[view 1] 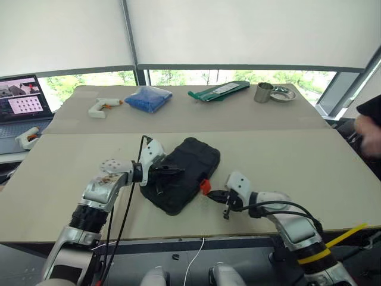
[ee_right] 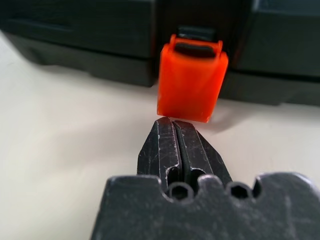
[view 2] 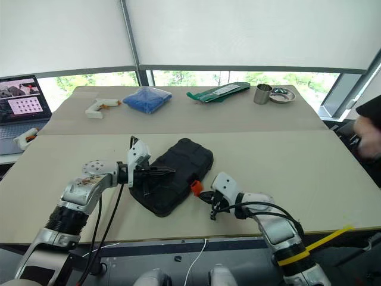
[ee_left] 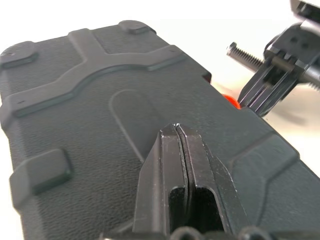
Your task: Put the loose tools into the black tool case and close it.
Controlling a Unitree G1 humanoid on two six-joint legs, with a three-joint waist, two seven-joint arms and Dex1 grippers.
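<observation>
The case (view 1: pixel 184 173) lies shut and slantwise on the near part of the surface (view 1: pixel 286 161), lid up, between the two arms. No loose tools show on the surface, so by my reading they are already inside and the step in hand is fastening the latch (ee_right: pixel 191 80).

The left gripper (ee_left: pixel 176 131) has its fingers closed on nothing, tips resting on or just above the ribbed lid toward the case's left end. The right gripper (ee_right: pixel 175 122) is also closed and empty, its tips right at the lower edge of the orange latch; whether they touch it I cannot tell. The latch hangs outward from the near right edge of the case, not yet snapped flat against the wall.

To do this well:
- Keep the left fingers pressing down on the lid so the two halves stay together and the case cannot slide away across the surface when pushed.
- Drive the right tips into the lower half of the latch, square to the case wall, so it swings in rather than slipping off sideways.
- Keep the fingers closed, since a single blunt point pushes better than a spread pair.
- Push steadily until the latch sits flush. The case is light and set at an angle, so an off-centre shove would likely spin it instead.

The glue gun (view 1: pixel 104 106), blue bag (view 1: pixel 147 98) and tins (view 1: pixel 272 92) at the far side are well apart and need no care.
</observation>
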